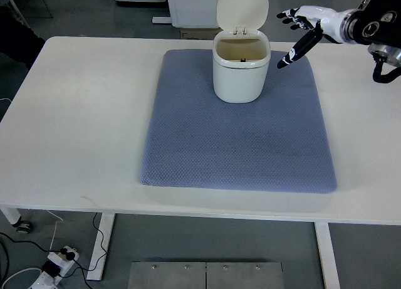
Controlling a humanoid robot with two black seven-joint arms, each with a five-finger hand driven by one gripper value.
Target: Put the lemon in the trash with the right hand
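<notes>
- My right hand hangs above the far right part of the table, its arm entering from the picture's upper right corner.
- The palm is white and the fingers are spread and relaxed; 1 dark digit points down and to my left, toward the bin.
- I hold nothing: the hand is wide and empty.
- The trash bin stands just to the left of my hand, on the far edge of the blue mat, with its lid tipped up and back.
- My dark fingertip is near the bin's rim but apart from it.
- I cannot see the lemon on the table or the mat; the bin's inside is shadowed, and I cannot tell whether it lies there.
</notes>
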